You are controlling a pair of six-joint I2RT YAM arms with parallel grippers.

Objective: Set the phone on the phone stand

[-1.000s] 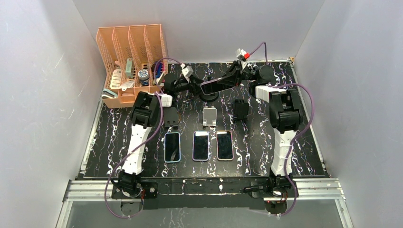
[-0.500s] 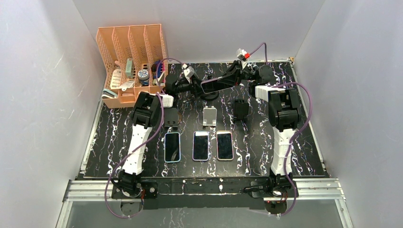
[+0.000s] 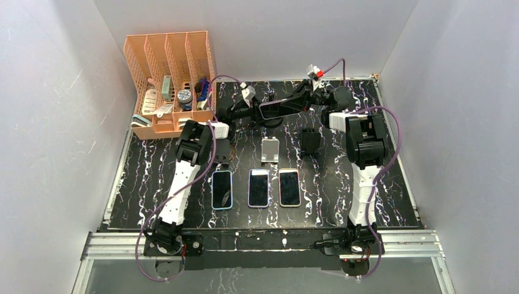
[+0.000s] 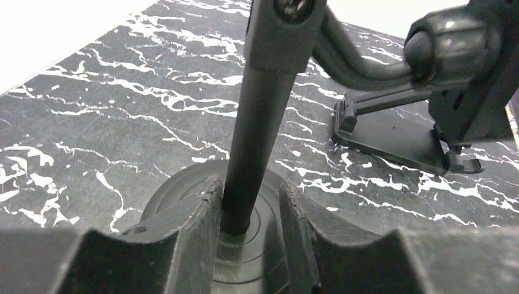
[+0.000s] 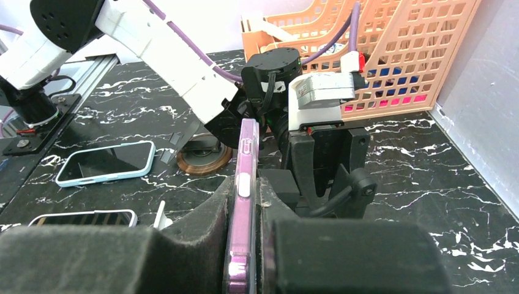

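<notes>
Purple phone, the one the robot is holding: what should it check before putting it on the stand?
1. Purple phone pinched edge-up in the right end effector: ok.
2. Left end effector fingers either side of the stand's pole; tight hold: cannot tell.
3. Stand's round base flat on the table: ok.
4. Stand's cradle lined up with the phone: cannot tell.
5. Three spare phones lying flat, away from the stand: ok.
</notes>
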